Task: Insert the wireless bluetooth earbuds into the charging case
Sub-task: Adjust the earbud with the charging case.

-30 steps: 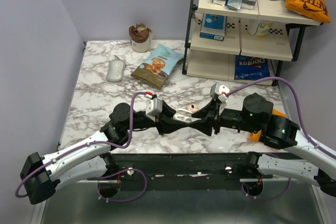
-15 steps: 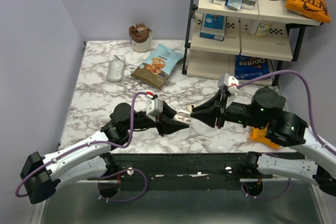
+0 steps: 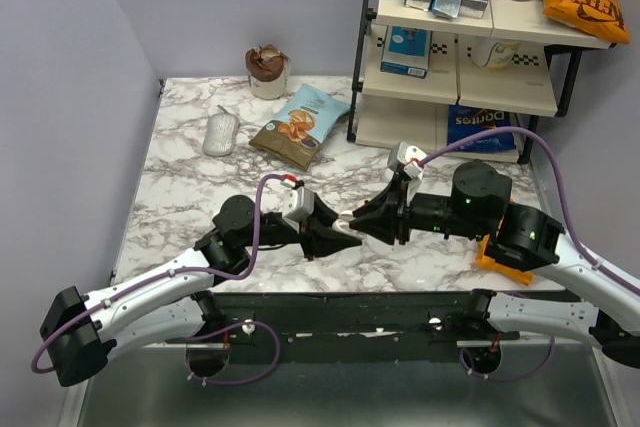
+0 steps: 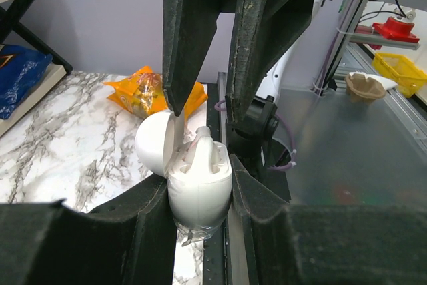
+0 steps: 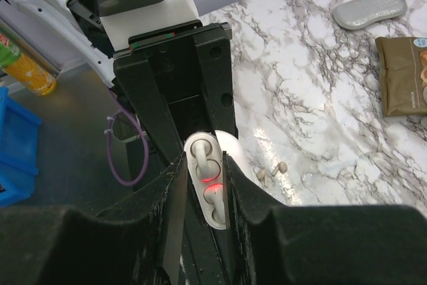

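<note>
The white charging case (image 4: 199, 188) is upright between my left gripper's (image 4: 199, 185) pads, lid hinged open to the left. In the right wrist view the case (image 5: 207, 191) shows its open top, with two whitish earbuds (image 5: 202, 159) in the sockets and red lights glowing. My right gripper (image 5: 205, 185) straddles the case's top, jaws slightly parted and close along its sides. Its fingers (image 4: 193, 31) hang over the case in the left wrist view. In the top view both grippers meet at the case (image 3: 347, 218) above the table's near middle.
Two tiny beige pieces (image 5: 270, 171) lie on the marble beside the case. An orange packet (image 3: 500, 252) lies under the right arm. A snack bag (image 3: 300, 125), a grey oval object (image 3: 221, 133) and a brown cup (image 3: 267, 70) sit behind. A shelf rack (image 3: 460, 47) stands back right.
The right gripper drew back to the right from the case, then came back onto it. The left gripper kept hold of the case and shifted slightly.
</note>
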